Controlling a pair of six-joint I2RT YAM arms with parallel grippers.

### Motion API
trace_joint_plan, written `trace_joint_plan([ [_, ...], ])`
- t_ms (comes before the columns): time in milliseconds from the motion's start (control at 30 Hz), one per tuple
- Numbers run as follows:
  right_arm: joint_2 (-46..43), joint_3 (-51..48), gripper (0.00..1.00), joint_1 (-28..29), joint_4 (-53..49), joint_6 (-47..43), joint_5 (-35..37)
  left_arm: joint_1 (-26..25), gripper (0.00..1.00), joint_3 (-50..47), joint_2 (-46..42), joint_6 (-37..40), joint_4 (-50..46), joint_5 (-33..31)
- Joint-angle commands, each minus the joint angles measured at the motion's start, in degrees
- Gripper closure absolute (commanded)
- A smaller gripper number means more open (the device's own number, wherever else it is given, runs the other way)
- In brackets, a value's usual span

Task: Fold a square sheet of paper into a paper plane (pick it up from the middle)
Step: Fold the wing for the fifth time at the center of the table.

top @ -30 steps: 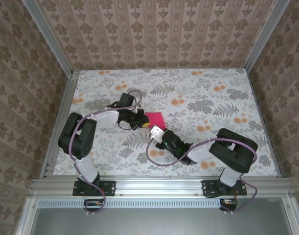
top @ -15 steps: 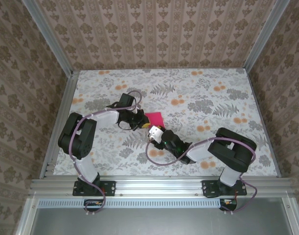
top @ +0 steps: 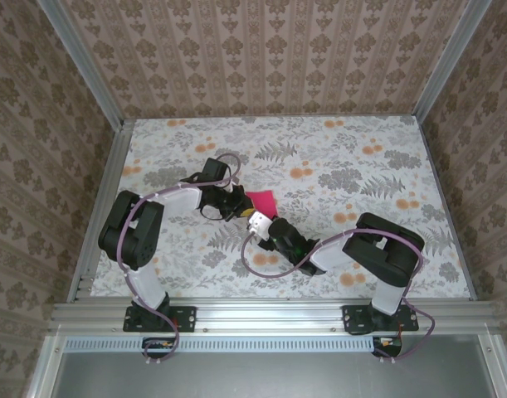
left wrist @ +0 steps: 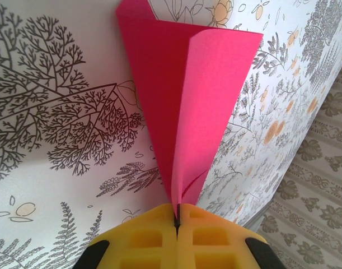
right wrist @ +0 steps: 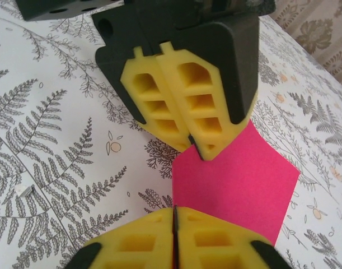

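Left gripper (left wrist: pixel 177 227): clenched on the paper. Its yellow pads (left wrist: pixel 143 241) are pressed flat together at the bottom centre of the left wrist view, and the narrow end of the sheet is pinched right in the seam.

Sheet of paper (left wrist: pixel 182 106): bright pink and already partly folded. It fans upward from that seam to the top of the frame. One flap curls over the other on the right, and a crease runs down towards the pinch.

Right gripper (right wrist: pixel 175 230): jaws nearly closed, low in the right wrist view. The paper's left edge drops straight down to meet the seam. Whether any paper is actually caught in there, I cannot tell.

Across from it: in the right wrist view the left gripper hangs at the upper centre of the frame. Its pads are shut, and the tip comes down on the far edge of the pink sheet, which spreads to the lower right.

From above: the paper is a small pink patch at about the frame's centre. The two grippers meet at its lower-left corner, nearly nose to nose. The left arm reaches in from the left and the right arm from the lower right.

Table (top: pixel 361 157): a floral and fern print lies under the paper and both grippers.
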Motion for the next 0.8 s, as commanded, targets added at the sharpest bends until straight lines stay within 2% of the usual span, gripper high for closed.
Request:
trace_joint_plan([
  [0, -0.35, 0.26, 0.98, -0.42, 1.29, 0.99, 0.16, 0.74, 0.98, -0.78, -2.47, -0.63, -0.80, 0.24],
  [67, -1.27, -0.32, 1.00, -0.71, 1.27, 3.33, -1.39, 1.11, 0.90, -0.98, -3.15, -0.36, -1.09, -0.17],
  [167, -2.63, -1.06, 1.00, -1.44, 0.83, 7.49, -4.59, 1.88, 0.72, -1.72, -4.73, 0.31, -1.70, -1.31],
  [233, -3.00, -1.50, 1.00, -1.97, 0.72, 11.13, -7.05, 4.18, 0.60, -2.23, -6.14, 1.11, -2.40, -3.27],
  [400, -2.96, -2.22, 1.00, -3.22, 1.22, 19.98, -13.63, 7.19, 0.41, -4.65, -9.98, 2.43, -2.67, -5.89],
  [600, -1.64, -2.27, 1.00, -5.23, 4.19, 28.55, -20.82, 8.87, 0.34, -7.58, -12.58, 3.43, -2.17, -7.89],
  [767, -1.20, -2.27, 1.00, -6.83, 5.64, 33.73, -22.93, 8.86, 0.33, -9.41, -13.39, 3.87, -0.43, -7.96],
])
